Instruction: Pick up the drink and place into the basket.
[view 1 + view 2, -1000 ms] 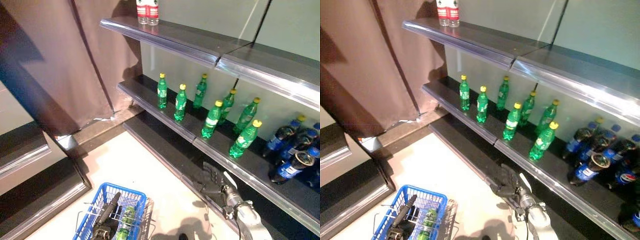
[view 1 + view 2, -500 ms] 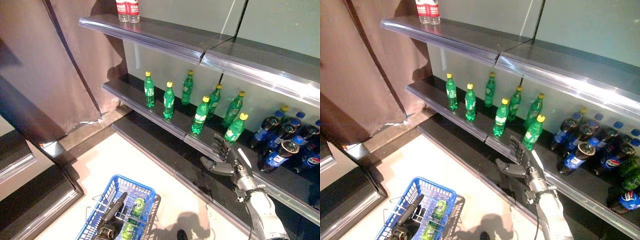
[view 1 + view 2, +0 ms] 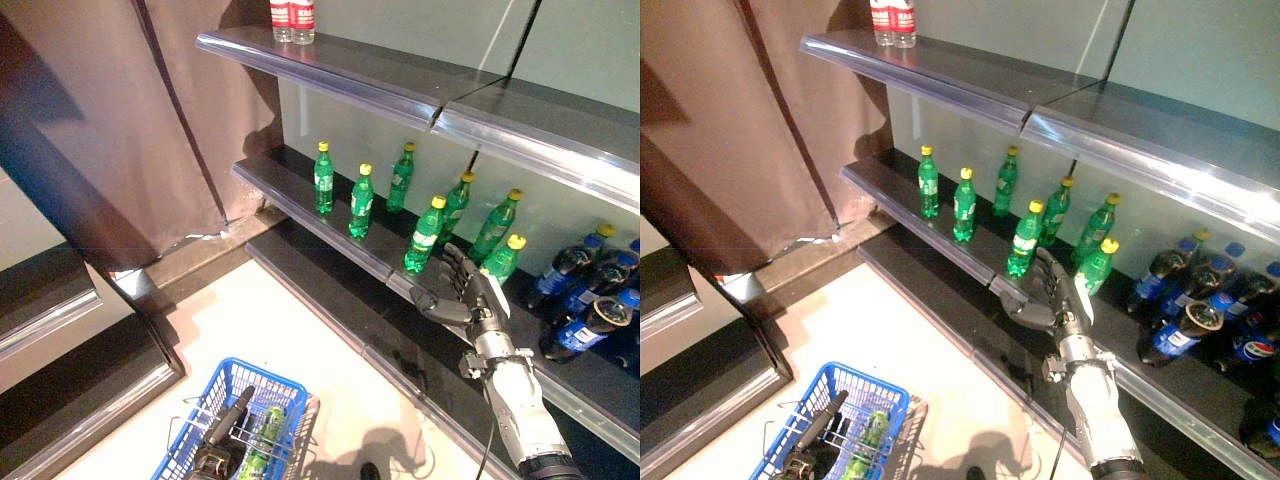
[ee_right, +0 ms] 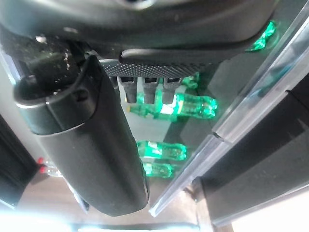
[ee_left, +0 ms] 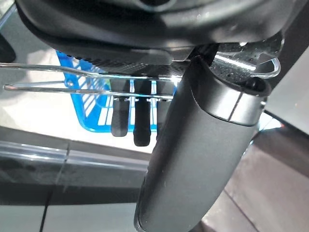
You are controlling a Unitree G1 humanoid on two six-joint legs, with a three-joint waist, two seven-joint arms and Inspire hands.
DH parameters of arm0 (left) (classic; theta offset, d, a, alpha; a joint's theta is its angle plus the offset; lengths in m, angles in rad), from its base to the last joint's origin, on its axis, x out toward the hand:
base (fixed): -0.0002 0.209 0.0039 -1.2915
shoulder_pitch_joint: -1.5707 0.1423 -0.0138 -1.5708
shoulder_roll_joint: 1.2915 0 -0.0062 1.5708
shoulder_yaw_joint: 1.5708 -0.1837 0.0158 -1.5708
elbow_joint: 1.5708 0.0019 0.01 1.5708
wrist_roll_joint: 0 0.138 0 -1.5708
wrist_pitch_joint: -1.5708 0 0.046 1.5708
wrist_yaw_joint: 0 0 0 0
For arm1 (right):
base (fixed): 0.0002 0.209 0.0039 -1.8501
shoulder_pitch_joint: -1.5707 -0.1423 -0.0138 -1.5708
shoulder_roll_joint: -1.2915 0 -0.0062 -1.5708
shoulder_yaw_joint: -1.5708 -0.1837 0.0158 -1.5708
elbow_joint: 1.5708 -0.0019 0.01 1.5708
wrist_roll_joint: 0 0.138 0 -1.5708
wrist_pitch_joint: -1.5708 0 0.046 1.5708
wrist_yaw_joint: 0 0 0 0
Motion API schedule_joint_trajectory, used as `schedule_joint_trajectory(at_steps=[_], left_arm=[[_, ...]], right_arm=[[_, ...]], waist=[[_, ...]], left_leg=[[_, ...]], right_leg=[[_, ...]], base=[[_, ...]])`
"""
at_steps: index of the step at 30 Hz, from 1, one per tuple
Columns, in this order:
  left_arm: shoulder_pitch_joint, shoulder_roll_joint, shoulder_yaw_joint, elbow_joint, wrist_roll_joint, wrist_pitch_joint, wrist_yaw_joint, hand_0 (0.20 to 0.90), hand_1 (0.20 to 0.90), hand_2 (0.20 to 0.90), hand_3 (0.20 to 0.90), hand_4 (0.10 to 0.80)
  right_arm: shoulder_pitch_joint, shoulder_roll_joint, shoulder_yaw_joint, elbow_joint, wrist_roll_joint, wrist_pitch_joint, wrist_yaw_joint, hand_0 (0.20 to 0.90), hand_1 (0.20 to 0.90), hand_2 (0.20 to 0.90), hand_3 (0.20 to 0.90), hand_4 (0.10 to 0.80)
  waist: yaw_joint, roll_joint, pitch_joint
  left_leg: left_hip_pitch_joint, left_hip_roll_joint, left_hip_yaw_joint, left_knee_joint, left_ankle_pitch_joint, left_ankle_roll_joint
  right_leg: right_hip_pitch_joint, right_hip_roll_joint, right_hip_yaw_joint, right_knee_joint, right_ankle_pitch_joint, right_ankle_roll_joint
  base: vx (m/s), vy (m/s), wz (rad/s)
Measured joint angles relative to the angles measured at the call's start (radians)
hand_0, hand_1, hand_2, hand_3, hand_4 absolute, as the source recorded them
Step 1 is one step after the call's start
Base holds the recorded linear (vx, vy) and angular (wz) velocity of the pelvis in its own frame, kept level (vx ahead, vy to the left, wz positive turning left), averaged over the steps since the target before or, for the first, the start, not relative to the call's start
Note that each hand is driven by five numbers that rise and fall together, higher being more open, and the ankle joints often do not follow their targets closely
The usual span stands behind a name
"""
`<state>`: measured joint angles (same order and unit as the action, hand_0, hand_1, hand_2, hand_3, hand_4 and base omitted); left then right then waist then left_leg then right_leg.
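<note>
Down at the lower left, the blue basket sits on the floor with a green bottle already lying inside. The left hand is in there too, fingers hooked over the wire handle, so it's clenched on that. Moving right, the middle shelf has a row of green drink bottles with yellow caps. The right hand is up at the shelf edge, fingers straight and relaxed, holding nothing, just beside the nearest green drink and not yet wrapped around it. Further right there's a bunch of dark cola bottles. Two red-labelled bottles stand on the top shelf.
</note>
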<state>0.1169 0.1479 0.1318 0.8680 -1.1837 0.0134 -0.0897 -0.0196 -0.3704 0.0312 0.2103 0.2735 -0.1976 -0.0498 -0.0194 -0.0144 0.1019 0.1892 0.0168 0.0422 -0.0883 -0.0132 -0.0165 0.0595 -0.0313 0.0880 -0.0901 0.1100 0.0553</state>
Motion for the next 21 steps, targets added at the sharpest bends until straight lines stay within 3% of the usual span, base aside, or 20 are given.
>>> schedule_joint_trajectory(at_steps=[8,14,21], left_arm=[[0.001,0.0,0.001,0.0,0.001,0.003,0.0,0.3,0.3,0.3,0.2,0.1],[0.006,0.0,0.001,-0.007,0.017,0.009,0.0,0.3,0.3,0.3,0.2,0.1],[0.007,0.002,0.002,-0.025,0.021,0.011,-0.001,0.3,0.3,0.3,0.2,0.1]], right_arm=[[0.003,0.0,-0.001,0.0,0.002,0.0,-0.031,0.9,0.9,0.9,0.9,0.8],[0.055,0.001,-0.013,-0.012,0.014,0.0,0.008,0.9,0.9,0.9,0.9,0.8],[0.153,0.001,-0.061,-0.064,0.014,0.0,0.034,0.9,0.9,0.9,0.9,0.8]], waist=[[0.007,0.0,0.0],[-0.024,-0.003,0.002],[-0.08,-0.02,0.014]], left_leg=[[0.0,-0.003,0.002,0.001,0.001,0.001],[0.0,-0.004,0.015,0.001,0.0,0.001],[0.002,-0.01,0.079,-0.002,-0.003,0.005]], right_leg=[[-0.001,-0.002,0.001,0.0,0.001,-0.001],[-0.006,-0.001,0.011,0.006,0.004,0.0],[-0.033,0.005,0.078,0.006,0.013,0.015]], base=[[-0.026,0.005,0.0],[-0.056,0.028,-0.06],[-0.055,0.041,-0.28]])
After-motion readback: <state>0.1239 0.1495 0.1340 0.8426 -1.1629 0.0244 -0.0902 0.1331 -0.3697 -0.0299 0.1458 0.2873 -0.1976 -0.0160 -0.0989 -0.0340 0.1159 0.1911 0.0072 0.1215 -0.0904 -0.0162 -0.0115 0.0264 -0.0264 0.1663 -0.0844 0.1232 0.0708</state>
